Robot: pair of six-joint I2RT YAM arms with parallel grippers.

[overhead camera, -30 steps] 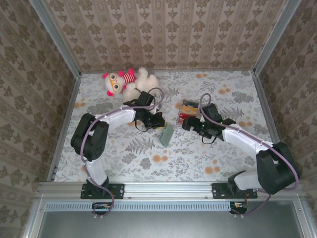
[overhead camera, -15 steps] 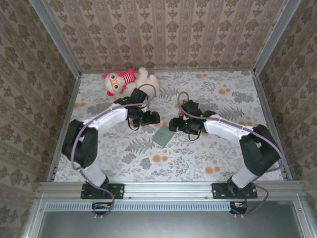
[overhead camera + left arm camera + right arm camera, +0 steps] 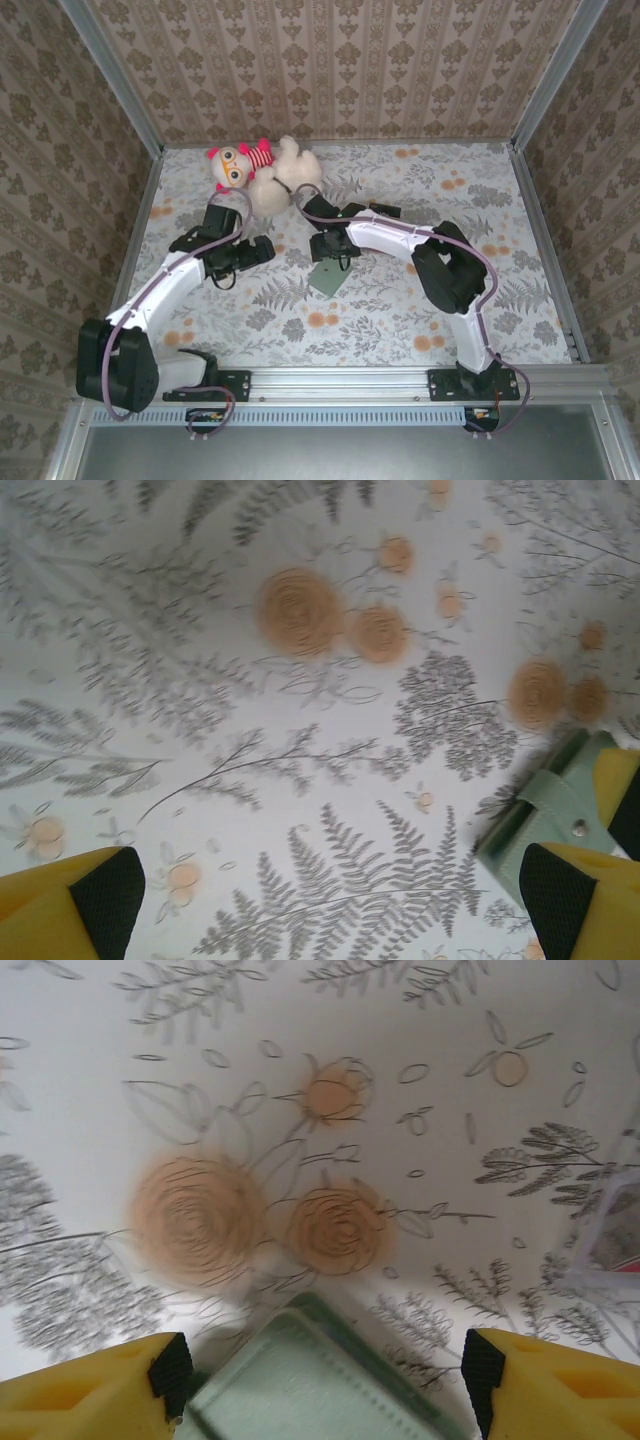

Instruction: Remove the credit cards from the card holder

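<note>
1. The right claw (image 3: 325,1365) is released; the card holder (image 3: 328,279) lies flat between its jaws.
2. The left claw (image 3: 325,885) is released, with the card holder just beside one jaw.
3. Close squarely on one edge and avoid pinching both flaps shut. The credit cards are presumably inside.

no text, number, brand or sign can be read anywhere: the card holder (image 3: 328,278) shows plain grey-green fabric with a small snap, the tablecloth (image 3: 400,320) only ferns and orange flowers, the plush toy (image 3: 260,165) just red-and-white stripes.
</note>
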